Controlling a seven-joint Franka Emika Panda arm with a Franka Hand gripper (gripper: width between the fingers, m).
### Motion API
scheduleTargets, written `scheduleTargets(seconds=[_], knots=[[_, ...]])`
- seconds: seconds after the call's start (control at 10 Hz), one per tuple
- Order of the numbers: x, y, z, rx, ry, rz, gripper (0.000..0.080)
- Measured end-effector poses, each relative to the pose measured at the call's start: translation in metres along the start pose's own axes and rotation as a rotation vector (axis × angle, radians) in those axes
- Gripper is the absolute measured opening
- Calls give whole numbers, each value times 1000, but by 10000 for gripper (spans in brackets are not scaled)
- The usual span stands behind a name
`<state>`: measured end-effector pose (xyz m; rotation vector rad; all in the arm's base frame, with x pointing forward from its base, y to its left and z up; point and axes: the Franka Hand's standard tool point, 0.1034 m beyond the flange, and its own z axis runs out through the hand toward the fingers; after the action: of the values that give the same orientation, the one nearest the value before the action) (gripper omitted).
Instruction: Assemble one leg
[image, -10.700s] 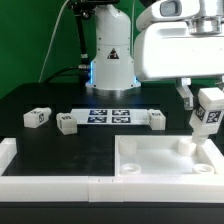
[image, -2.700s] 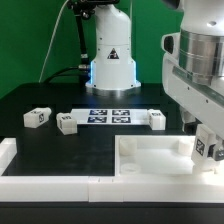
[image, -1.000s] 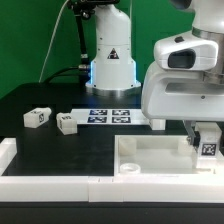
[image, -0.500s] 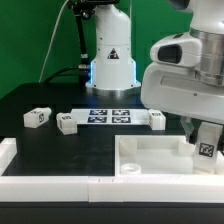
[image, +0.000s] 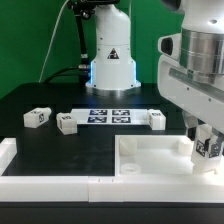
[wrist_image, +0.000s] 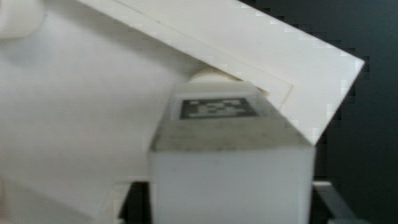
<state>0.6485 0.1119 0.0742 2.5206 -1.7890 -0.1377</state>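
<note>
My gripper (image: 205, 140) is shut on a white leg (image: 207, 148) with a black-and-white tag, held upright at the near right corner of the large white tray-like part (image: 150, 160). In the wrist view the leg (wrist_image: 221, 150) fills the space between my fingers, its tagged end lying at the tray's corner (wrist_image: 267, 50). Whether the leg sits in the corner socket is hidden by the arm. Three more legs lie on the black table: one (image: 37, 117) at the exterior view's left, one (image: 66, 124) beside it, one (image: 157, 120) to the right of the marker board.
The marker board (image: 110, 114) lies flat in the middle of the table. The robot base (image: 110, 60) stands behind it. A white rail (image: 50, 183) runs along the table's near edge, with a raised end (image: 6, 150) at the exterior view's left.
The arm has brought the leg down from above the tray to its near right corner. Over the last second the wrist has turned with the leg still at that corner.
</note>
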Motion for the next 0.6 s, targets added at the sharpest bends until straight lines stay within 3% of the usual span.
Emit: scheduleTargets(seconds=[0.3,0.4,0.5,0.6], knots=[[-2,1,0,-2,-9,215,290],[-2,1,1,-2,-10,179,487],[-2,1,1,-2,-10,142,487],[-3,1,1,-2,-10,144,614]])
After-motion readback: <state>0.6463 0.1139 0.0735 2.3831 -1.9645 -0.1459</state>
